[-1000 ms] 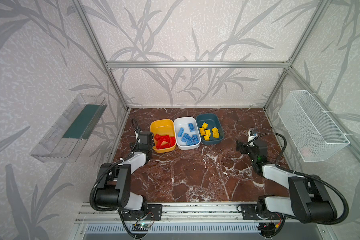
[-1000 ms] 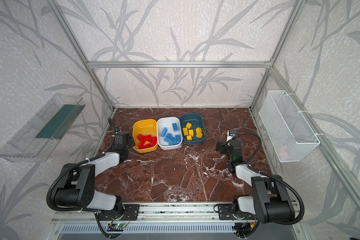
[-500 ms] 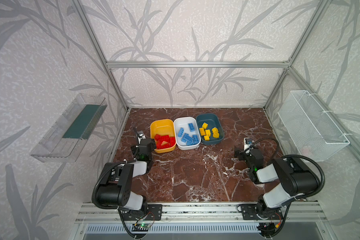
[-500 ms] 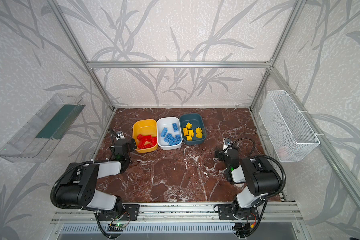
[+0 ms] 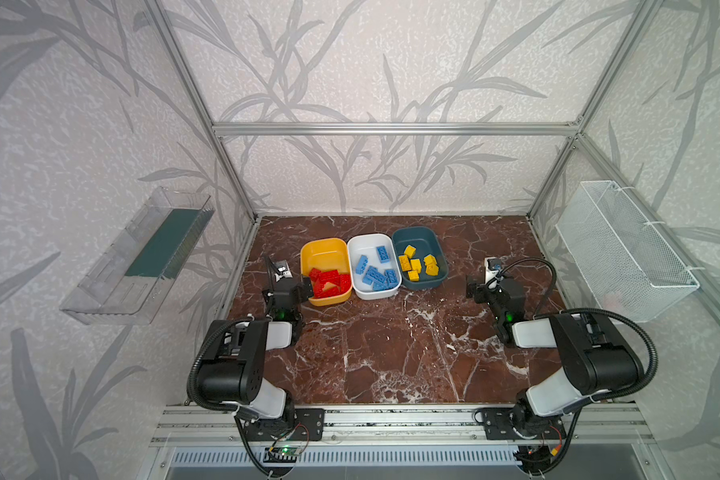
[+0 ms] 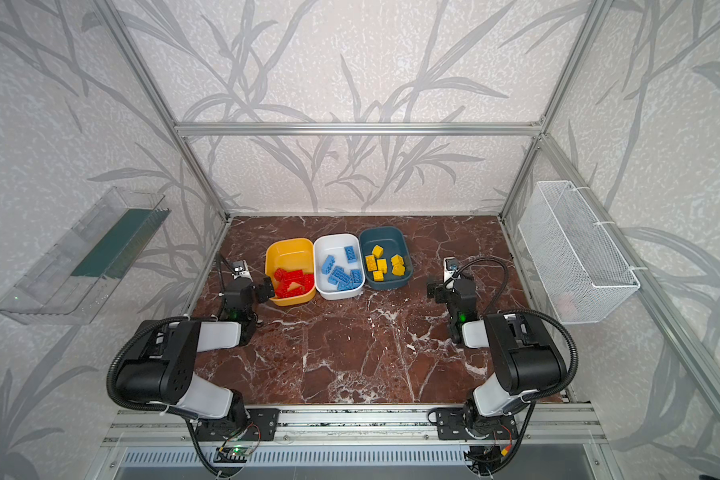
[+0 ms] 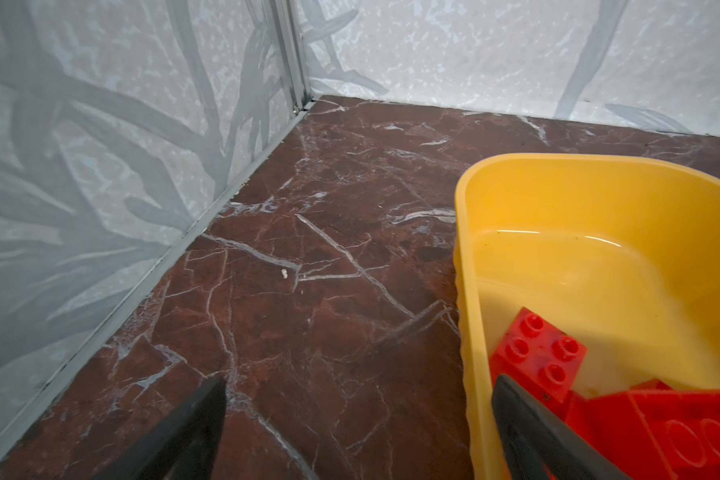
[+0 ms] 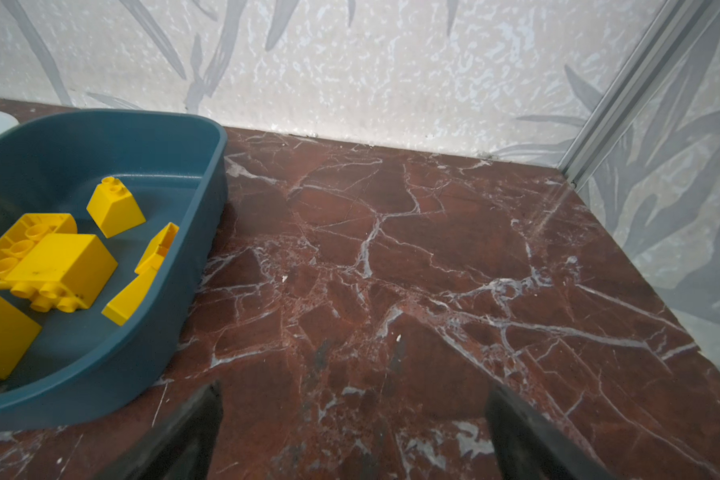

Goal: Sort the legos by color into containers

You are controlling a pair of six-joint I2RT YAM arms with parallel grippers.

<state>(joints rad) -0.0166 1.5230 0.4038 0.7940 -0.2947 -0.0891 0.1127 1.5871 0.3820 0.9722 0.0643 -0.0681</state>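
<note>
Three containers stand in a row at the back of the table in both top views. The yellow tub (image 5: 324, 246) holds red legos (image 5: 329, 283), the white tub (image 5: 370, 238) blue legos (image 5: 377, 274), and the teal tub (image 5: 416, 233) yellow legos (image 5: 417, 264). My left gripper (image 5: 288, 287) is open and empty at the yellow tub's near left corner. In the left wrist view one finger overlaps the tub wall (image 7: 470, 332) in front of a red lego (image 7: 537, 353). My right gripper (image 5: 491, 286) is open and empty over bare table, right of the teal tub (image 8: 208, 208).
A clear plastic tray (image 5: 142, 257) hangs on the left wall and a white wire basket (image 5: 624, 241) on the right wall. Aluminium frame posts edge the brown marble table (image 5: 391, 345). Both arm bases sit on the front rail.
Both arms have folded up at the elbows, the right one most. The grippers stay near the same spots beside the outer tubs, both open.
</note>
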